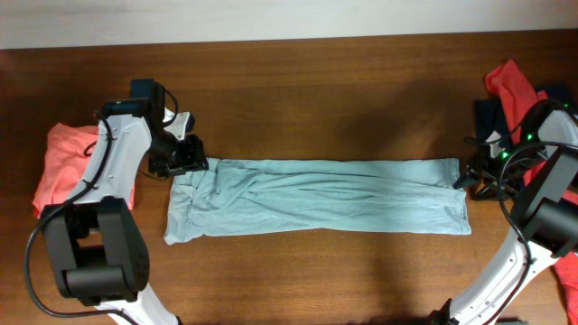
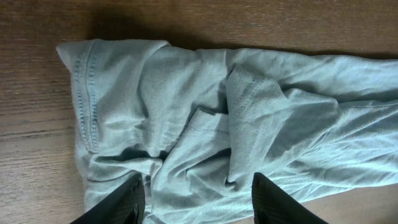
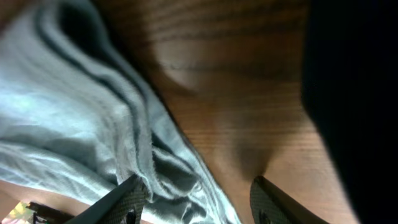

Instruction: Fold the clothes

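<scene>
Roughly halfway: grey-blue T-shirt (image 1: pixel 316 196) lies as a long strip on worktop (image 1: pixel 316 90), crosswise folds remain; left jaws, right jaws both open at its ends.

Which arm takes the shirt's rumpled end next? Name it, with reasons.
Left, probably. The left gripper hangs open directly over the rumpled end of the grey-blue shirt, with cloth below its gap. The right gripper is open at the opposite end, partly over the table.
</scene>
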`<state>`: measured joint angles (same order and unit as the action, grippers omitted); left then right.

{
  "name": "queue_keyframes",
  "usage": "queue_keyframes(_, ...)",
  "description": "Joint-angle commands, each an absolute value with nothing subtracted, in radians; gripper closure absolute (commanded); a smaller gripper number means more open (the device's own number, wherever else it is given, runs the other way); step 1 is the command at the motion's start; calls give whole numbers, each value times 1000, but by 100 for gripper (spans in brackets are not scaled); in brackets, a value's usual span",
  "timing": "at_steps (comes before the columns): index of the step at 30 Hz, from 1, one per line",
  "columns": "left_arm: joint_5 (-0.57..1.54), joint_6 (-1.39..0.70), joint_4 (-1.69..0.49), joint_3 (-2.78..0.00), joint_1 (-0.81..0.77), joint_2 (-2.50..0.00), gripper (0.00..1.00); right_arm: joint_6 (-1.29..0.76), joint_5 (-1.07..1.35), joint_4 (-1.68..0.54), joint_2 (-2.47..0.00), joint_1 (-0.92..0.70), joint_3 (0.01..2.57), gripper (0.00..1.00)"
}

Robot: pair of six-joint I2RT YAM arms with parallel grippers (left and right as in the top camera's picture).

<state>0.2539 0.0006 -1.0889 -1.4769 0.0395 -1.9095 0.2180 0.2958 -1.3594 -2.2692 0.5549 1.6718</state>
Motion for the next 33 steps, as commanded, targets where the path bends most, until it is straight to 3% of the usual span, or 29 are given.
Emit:
queue_keyframes(1, 247, 19, -1093, -1470, 41, -1913, 45, 232, 341, -1332, -2234, 550, 1620, 41)
queue_keyframes(5, 247, 19, -1093, -1470, 41, -1913, 45, 232, 350, -1329, -2234, 550, 1575, 43)
queue_keyframes(11, 247, 19, -1093, -1470, 41, -1913, 45, 232, 390, -1316, -2234, 549, 1520, 53)
queue_keyframes(14, 247, 19, -1093, -1470, 41, -1913, 45, 232, 390, -1309, -2234, 549, 1515, 76)
queue_keyframes(19, 247, 16, -1100, -1470, 41, -1913, 45, 231, 402, -1300, -2233, 549, 1519, 96)
queue_keyframes(33, 236, 16, -1099, -1470, 42, -1913, 45, 231, 375, -1332, -2017, 505, 1623, 96)
